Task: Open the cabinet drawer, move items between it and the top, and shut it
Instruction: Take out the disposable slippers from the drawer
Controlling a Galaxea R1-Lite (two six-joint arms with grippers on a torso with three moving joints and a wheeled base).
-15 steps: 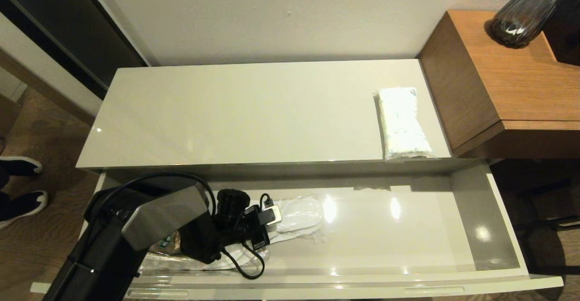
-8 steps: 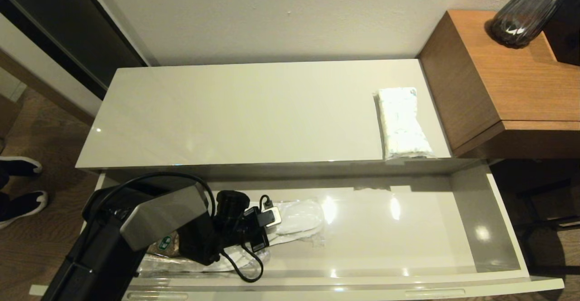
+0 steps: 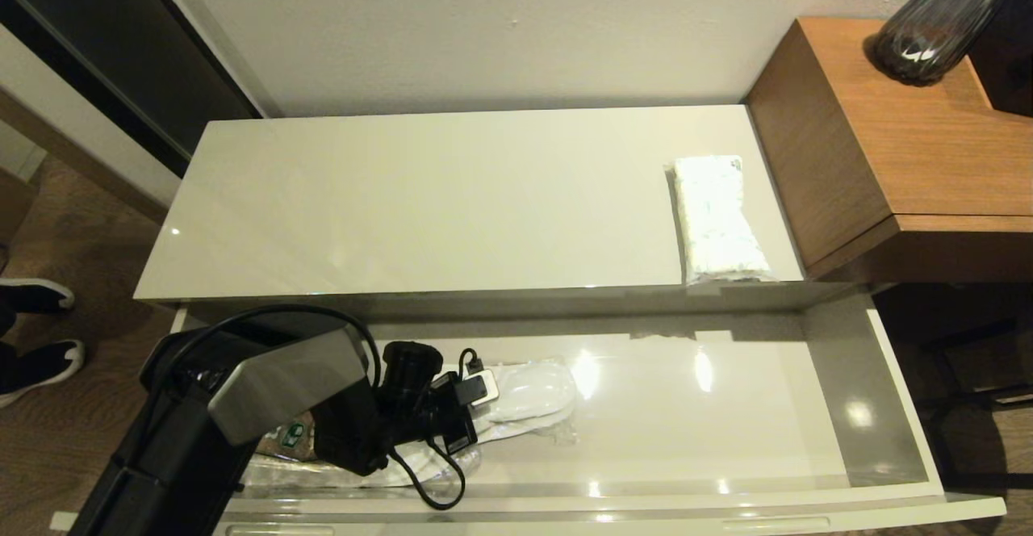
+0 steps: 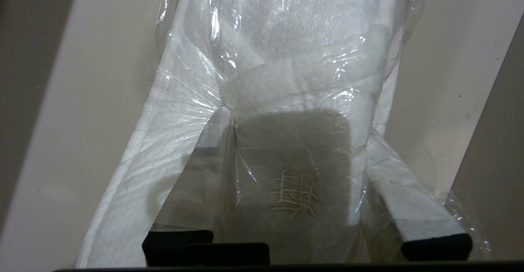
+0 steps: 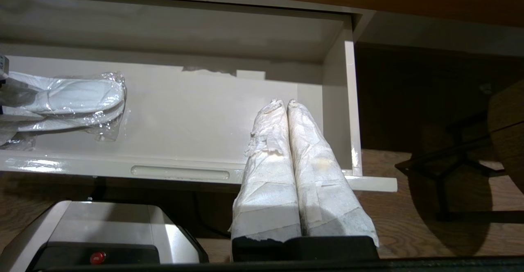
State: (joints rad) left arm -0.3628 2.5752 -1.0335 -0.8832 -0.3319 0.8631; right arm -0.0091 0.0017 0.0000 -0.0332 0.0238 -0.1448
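Observation:
The cabinet drawer (image 3: pixel 912 391) stands pulled out, its front rim (image 5: pixel 180 173) with a slot handle showing in the right wrist view. Inside its left half lie the white slippers (image 3: pixel 533 387) in clear wrap. My left gripper (image 3: pixel 484 387) reaches into the drawer and is shut on the slippers (image 4: pixel 286 38), one finger on each side of the strap with the gold embroidery (image 4: pixel 297 120). The white tissue pack (image 3: pixel 717 217) rests at the right end of the top (image 3: pixel 452 197). My right gripper (image 5: pixel 286 102) hangs shut and empty in front of the drawer's right end, outside the head view.
A brown printed packet (image 3: pixel 286 435) lies under my left arm in the drawer. A higher orange-brown wooden surface (image 3: pixel 912 140) with a dark glass vase (image 3: pixel 936 27) adjoins on the right. A person's shoes (image 3: pixel 32 334) stand on the floor at the left.
My left arm has shifted slightly left and towards the drawer's front, dragging the slippers a little with it. The right arm has stayed still.

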